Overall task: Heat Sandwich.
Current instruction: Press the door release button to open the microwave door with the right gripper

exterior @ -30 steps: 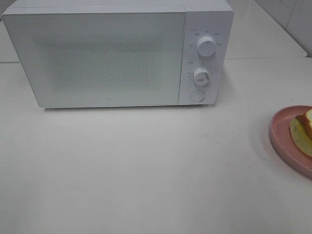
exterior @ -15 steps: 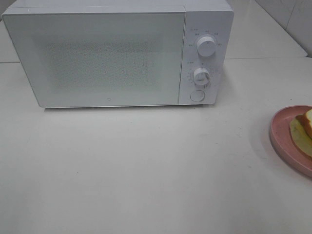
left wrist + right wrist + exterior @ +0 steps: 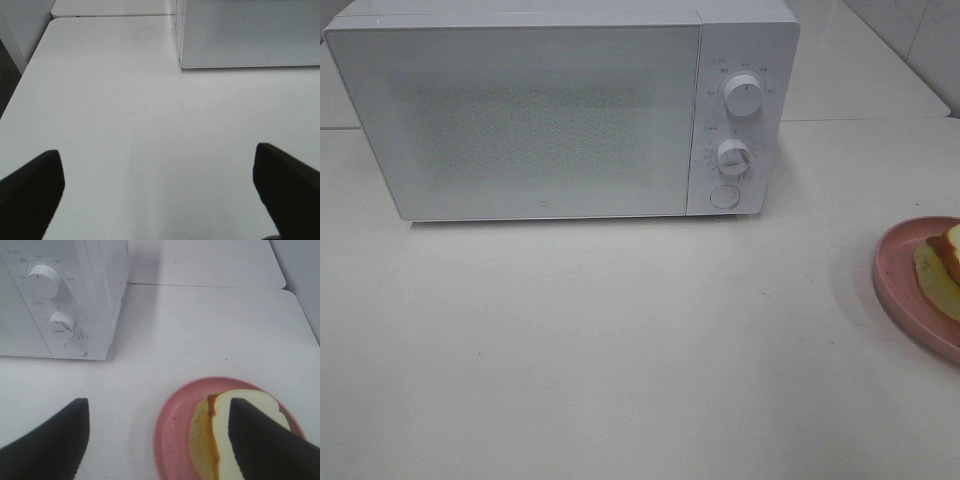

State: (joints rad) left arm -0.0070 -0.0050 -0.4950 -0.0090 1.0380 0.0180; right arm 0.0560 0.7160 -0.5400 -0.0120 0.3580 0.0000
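Observation:
The sandwich [image 3: 212, 437], white bread with tan crust and yellow cheese, lies on a round pink plate [image 3: 172, 432]; at the right edge of the exterior view only a sliver of the sandwich [image 3: 942, 268] and plate [image 3: 898, 290] shows. My right gripper [image 3: 160, 440] hovers open above the plate, one finger over the sandwich, holding nothing. The left gripper [image 3: 157, 192] is open over bare table near the microwave's front left corner. Neither gripper appears in the exterior view. The white microwave [image 3: 550, 110] has its door closed.
The microwave carries two round knobs [image 3: 744, 95] [image 3: 733, 157] and a round button [image 3: 724, 196] on its right panel. White table [image 3: 620, 350] extends in front of it. In the left wrist view the table edge [image 3: 25, 82] drops to dark floor.

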